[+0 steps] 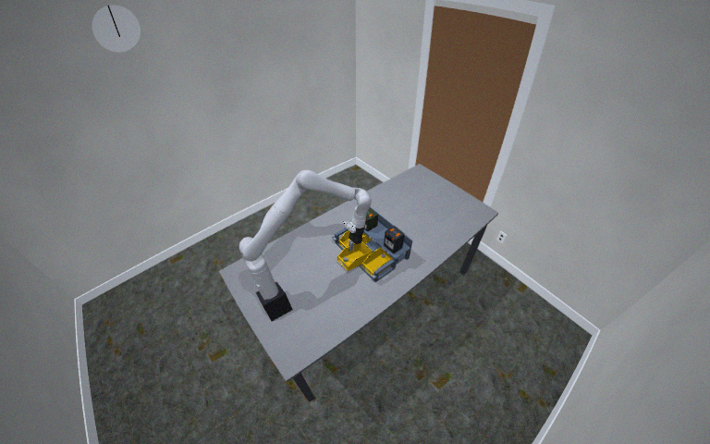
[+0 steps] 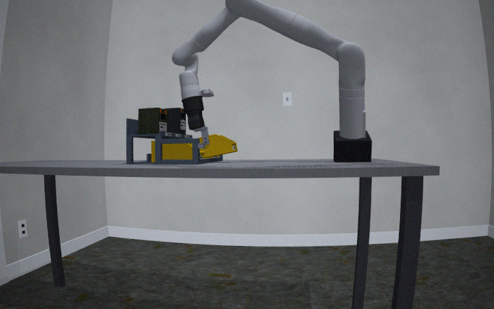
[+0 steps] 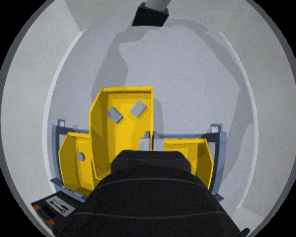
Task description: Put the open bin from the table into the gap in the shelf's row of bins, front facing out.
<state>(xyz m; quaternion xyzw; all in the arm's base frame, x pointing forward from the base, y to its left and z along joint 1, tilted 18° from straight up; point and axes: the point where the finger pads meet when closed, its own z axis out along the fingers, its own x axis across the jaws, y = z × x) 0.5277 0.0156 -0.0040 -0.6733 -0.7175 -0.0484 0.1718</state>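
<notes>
On the far left of my exterior view I see the low blue-grey metal shelf [image 2: 157, 147] standing on the grey table [image 2: 280, 168], with two dark boxes [image 2: 161, 120] on its top board. Under that board sits a row of yellow plastic bins [image 2: 173, 150]. Moving right, my black two-finger gripper [image 2: 204, 140] hangs just at the shelf's front edge, pinched tight on a side wall of the open-fronted yellow bin [image 2: 219, 145]. That bin is tilted, its open front raised and pointing right, away from the shelf; its back end is in the shelf's mouth, the rest sticking out in front. In the wrist view the held bin [image 3: 122, 128] stands between its two neighbours, with two small grey parts [image 3: 124, 113] lying inside. Further right stands the arm's black base block [image 2: 352, 146].
</notes>
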